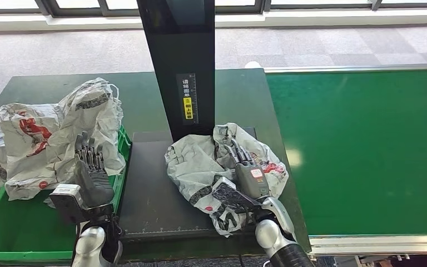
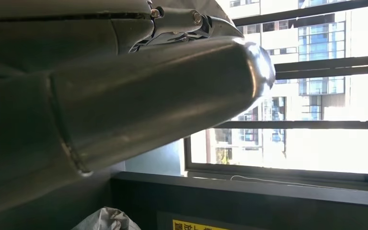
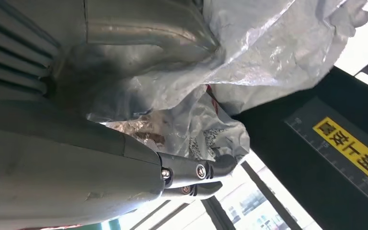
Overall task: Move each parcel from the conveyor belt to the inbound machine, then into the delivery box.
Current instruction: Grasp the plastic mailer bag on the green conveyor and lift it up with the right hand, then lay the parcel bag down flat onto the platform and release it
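R hand (image 1: 248, 169) rests on the grey poly-bag parcel (image 1: 200, 164) w/ fingers open, parcel lying on the inbound machine's black platform (image 1: 147, 189) by the post (image 1: 180, 61). L hand (image 1: 92, 167) holds nothing, fingers straight and apart, above the green delivery box (image 1: 11, 228) w/ more bagged parcels (image 1: 61, 130) in it.

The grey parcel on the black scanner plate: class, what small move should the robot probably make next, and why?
Probably draw the open right hand back and leave the grey parcel on the scanner plate. The right hand is already open, with the parcel lying on the plate under the scanner post, and the box beside it holds earlier parcels.
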